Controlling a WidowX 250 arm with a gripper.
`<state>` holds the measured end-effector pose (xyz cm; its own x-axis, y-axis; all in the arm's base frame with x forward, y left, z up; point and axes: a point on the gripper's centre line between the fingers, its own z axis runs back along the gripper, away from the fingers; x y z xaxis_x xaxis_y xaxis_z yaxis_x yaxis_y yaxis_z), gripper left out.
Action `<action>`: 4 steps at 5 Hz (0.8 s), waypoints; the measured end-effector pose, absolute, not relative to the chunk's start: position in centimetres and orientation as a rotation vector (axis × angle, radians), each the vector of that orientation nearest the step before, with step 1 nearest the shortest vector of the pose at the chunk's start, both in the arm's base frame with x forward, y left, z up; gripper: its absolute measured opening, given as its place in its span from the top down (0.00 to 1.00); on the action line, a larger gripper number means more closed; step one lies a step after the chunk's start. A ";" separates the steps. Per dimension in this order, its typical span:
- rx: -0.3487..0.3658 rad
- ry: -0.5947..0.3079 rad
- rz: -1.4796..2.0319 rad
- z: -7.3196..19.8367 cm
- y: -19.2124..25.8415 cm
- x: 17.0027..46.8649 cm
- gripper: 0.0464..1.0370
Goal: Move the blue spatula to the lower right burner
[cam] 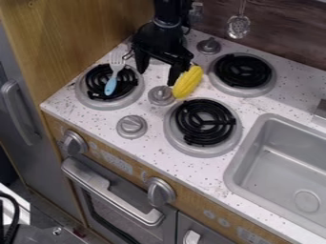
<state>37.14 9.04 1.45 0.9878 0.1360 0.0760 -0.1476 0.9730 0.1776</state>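
Note:
My gripper [157, 73] hangs over the back of the stove top, its two fingers spread apart with nothing between them. Left of it lies the blue spatula [111, 86], its blue handle on the left burner [134, 96] and its pale, slotted head pointing toward the back wall. The lower right burner [205, 122], a black coil in a grey ring, is nearer the front edge, to the right of and below the gripper in the view; nothing lies on it.
A yellow corn cob [188, 82] lies close beside the gripper's right finger. Grey knobs [160, 96] stand between the burners. Another burner [243, 70] is at the back right, and a sink [290, 162] at the right.

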 end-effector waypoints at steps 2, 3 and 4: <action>0.157 -0.016 0.189 -0.8 10.6 36.0 0.04; 0.130 -0.012 0.302 -1.9 14.4 35.0 0.04; 0.127 -0.002 0.345 -2.3 16.1 35.2 0.04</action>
